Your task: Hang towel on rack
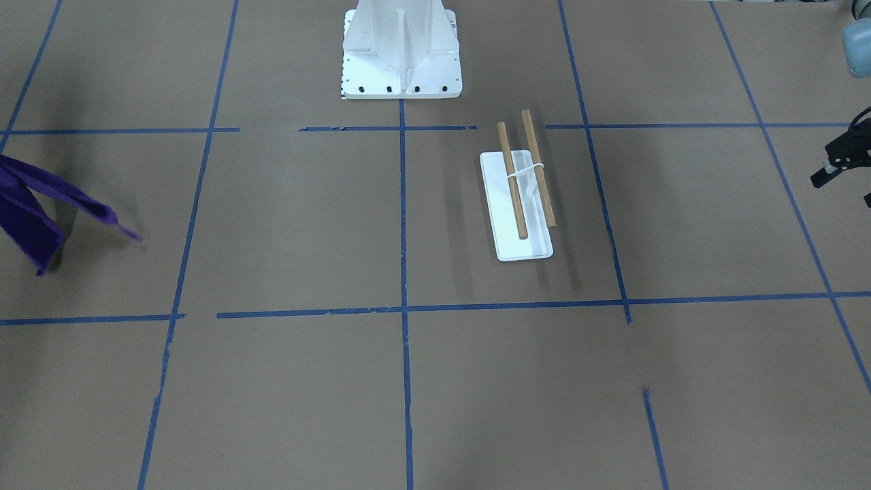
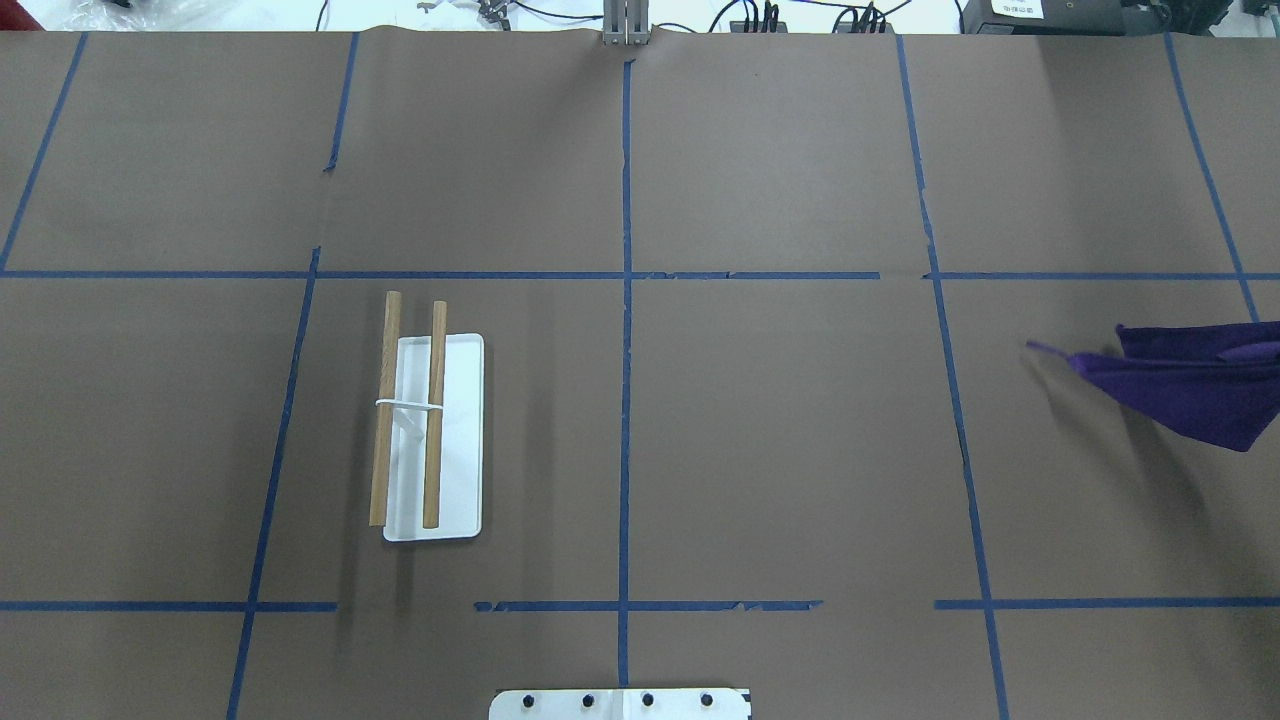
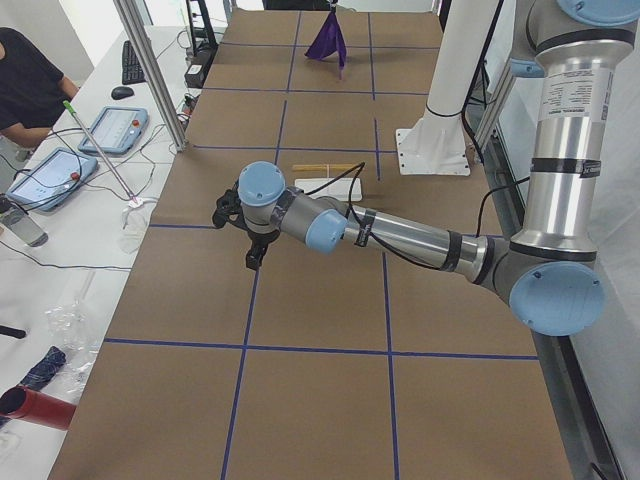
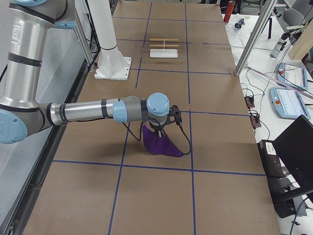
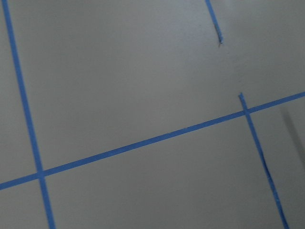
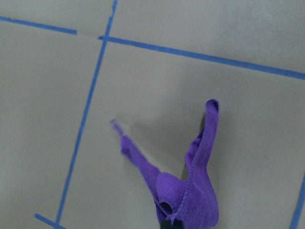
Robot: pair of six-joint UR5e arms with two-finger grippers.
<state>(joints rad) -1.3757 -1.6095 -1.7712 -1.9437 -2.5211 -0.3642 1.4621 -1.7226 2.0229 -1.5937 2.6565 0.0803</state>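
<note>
My right gripper point(image 4: 159, 128) is shut on the purple towel point(image 4: 160, 142), which hangs below it in folds just over the table. The towel also shows at the right edge of the overhead view point(image 2: 1190, 385), at the left edge of the front view point(image 1: 34, 211), and in the right wrist view point(image 6: 190, 195). The rack point(image 2: 430, 420), two wooden dowels on a white bracket over a white base point(image 1: 524, 248), stands on my left half. My left gripper point(image 1: 840, 180), partly cut by the frame edge, looks open and empty, hovering beyond the rack point(image 3: 330, 180).
The large white bolted pedestal point(image 1: 401, 51) stands at my edge of the table, in the middle. Brown paper with blue tape lines point(image 2: 625, 400) covers the table. An operator, tablets and cables lie past the far edge point(image 3: 60, 170).
</note>
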